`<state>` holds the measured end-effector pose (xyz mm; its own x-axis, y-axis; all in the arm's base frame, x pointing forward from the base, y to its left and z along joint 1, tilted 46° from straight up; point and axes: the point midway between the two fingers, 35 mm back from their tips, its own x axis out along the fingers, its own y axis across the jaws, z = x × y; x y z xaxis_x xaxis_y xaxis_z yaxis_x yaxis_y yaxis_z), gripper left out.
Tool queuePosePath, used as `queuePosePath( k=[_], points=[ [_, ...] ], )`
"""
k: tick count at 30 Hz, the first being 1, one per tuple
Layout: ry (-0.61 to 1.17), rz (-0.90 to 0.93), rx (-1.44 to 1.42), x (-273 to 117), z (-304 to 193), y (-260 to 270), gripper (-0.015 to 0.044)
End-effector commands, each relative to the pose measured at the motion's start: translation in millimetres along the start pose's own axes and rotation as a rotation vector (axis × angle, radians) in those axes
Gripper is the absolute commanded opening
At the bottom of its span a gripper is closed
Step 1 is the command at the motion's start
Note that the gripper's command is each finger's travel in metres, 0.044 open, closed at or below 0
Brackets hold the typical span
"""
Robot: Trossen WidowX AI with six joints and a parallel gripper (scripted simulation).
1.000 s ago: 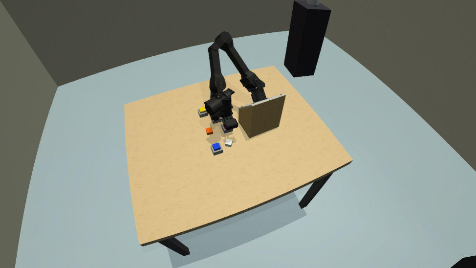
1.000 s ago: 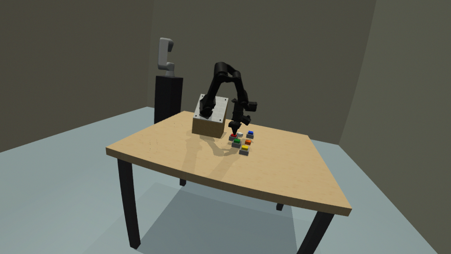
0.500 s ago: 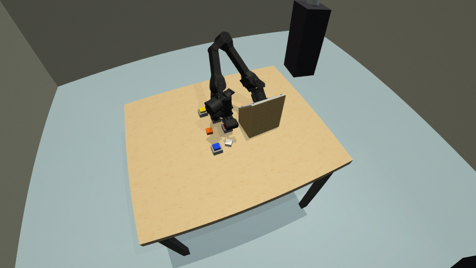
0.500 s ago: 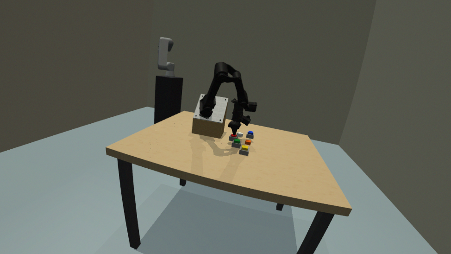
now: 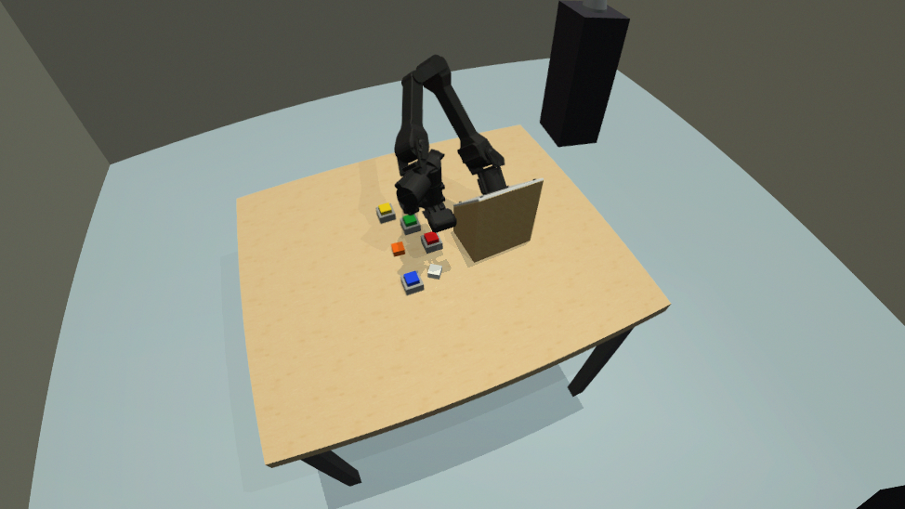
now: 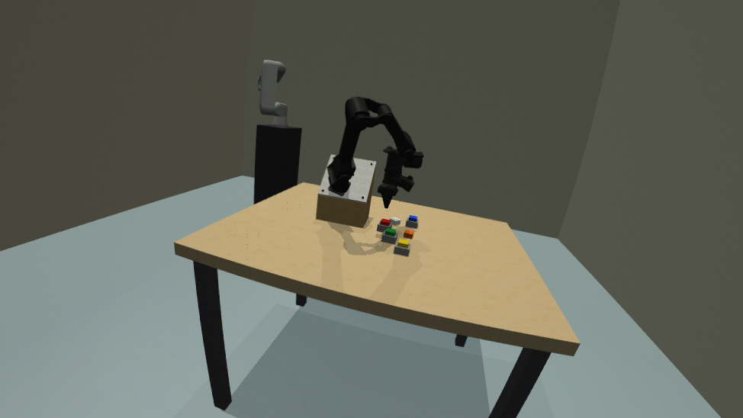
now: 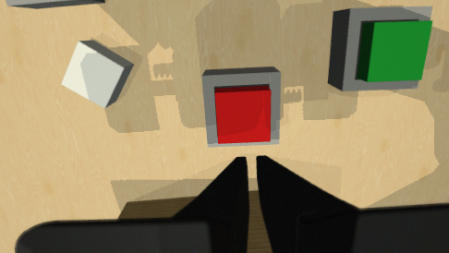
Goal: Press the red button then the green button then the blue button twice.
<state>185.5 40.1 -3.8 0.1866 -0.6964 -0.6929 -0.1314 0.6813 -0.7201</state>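
Grey-green walls and a pale floor framed the wooden desk (image 5: 354, 342), where the black arm bent down from its box-like mount toward a small cluster of buttons and blocks. The claw (image 7: 251, 162) was clenched on nothing, its two dark fingers nearly touching, and it hung above the red button (image 7: 242, 114) rather than on it — in the wrist view the tips sat just short of the button's near edge, and from the exterior view a clear gap showed between tip and cap. The red cap looked raised in its grey housing. My reading was that the first step sat at its tail end or just past it, with the green button (image 7: 393, 50) next in line. That one stood near the red, off to the right in the wrist view, so the next move called for a short sideways carry at height, then a straight, firm descent onto the green cap. The white block (image 7: 96, 73) lay on the other side, away from that path; the blue button (image 5: 412, 278) waited farther out — beside the white block.
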Motion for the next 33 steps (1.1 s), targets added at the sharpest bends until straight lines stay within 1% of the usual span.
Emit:
queuePosePath(
  k=[1,7,9,13,15,21,23,26,27,33],
  points=[
    [-0.019,0.015,0.018,-38,3,-1,0.002],
    [-0.019,0.016,0.019,-39,4,-2,0.002],
    [-0.023,0.027,0.027,-40,13,-16,0.002],
    [-0.026,0.023,0.029,-39,33,-69,0.002],
    [-0.02,0.012,0.02,-38,35,-87,0.002],
    [-0.02,0.01,0.019,-38,36,-89,0.002],
    [-0.02,0.013,0.019,-27,37,-88,0.002],
    [-0.021,0.011,0.019,14,38,-88,0.002],
    [-0.02,0.009,0.019,21,37,-89,0.002],
    [-0.02,0.008,0.019,24,37,-89,0.002]
  ],
)
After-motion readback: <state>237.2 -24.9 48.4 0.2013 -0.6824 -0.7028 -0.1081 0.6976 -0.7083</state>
